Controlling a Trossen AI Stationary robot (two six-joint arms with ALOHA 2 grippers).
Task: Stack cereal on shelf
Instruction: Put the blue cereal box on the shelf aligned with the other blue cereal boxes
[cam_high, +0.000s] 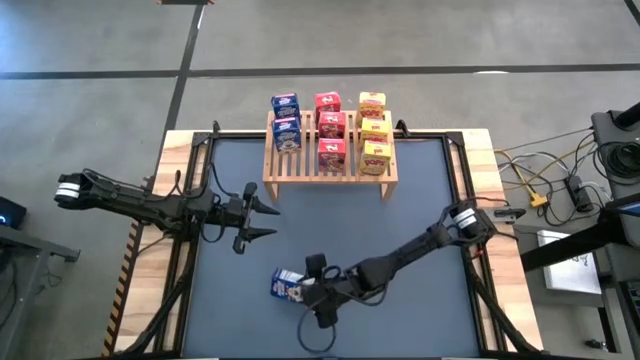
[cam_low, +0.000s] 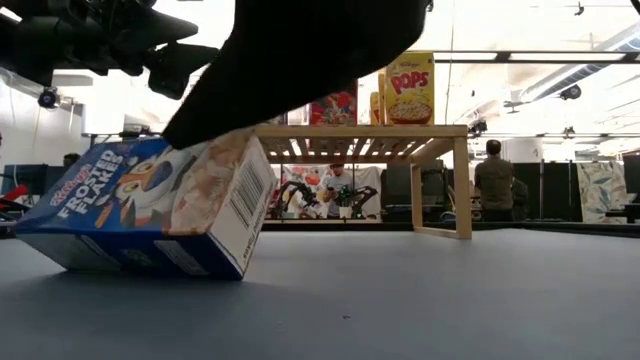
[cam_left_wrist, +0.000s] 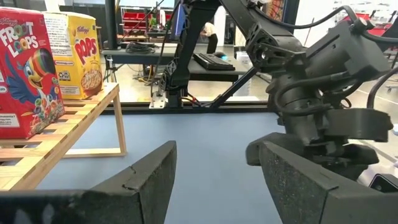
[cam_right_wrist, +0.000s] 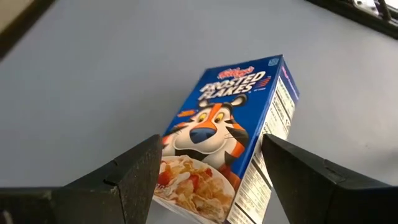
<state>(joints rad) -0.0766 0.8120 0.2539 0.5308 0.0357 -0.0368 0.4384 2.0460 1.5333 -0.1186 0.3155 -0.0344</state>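
Observation:
A blue Frosted Flakes cereal box (cam_high: 286, 285) lies front-up and tilted on the dark mat near the table's near edge; it also shows in the low view (cam_low: 150, 210) and the right wrist view (cam_right_wrist: 230, 118). My right gripper (cam_high: 314, 291) is shut on it. The wooden slatted shelf (cam_high: 330, 172) stands at the far edge and carries two blue, three red and three yellow boxes. My left gripper (cam_high: 268, 220) is open and empty at mid-left, clear of the shelf. My right gripper pinches the blue box between its two fingers, one on each long narrow side (cam_right_wrist: 260, 177), near the end with the printed cereal bowl. The fingers come slanting down from the table's right and lie across the box. The box sits tilted, a lower edge (cam_low: 238, 276) on the mat.
The shelf's blue column (cam_high: 286, 120) holds two boxes, the red (cam_high: 330, 125) and yellow (cam_high: 374, 128) columns three each. Cables and gear (cam_high: 560, 190) lie off the table's right. People stand in the room beyond the table (cam_low: 494, 180).

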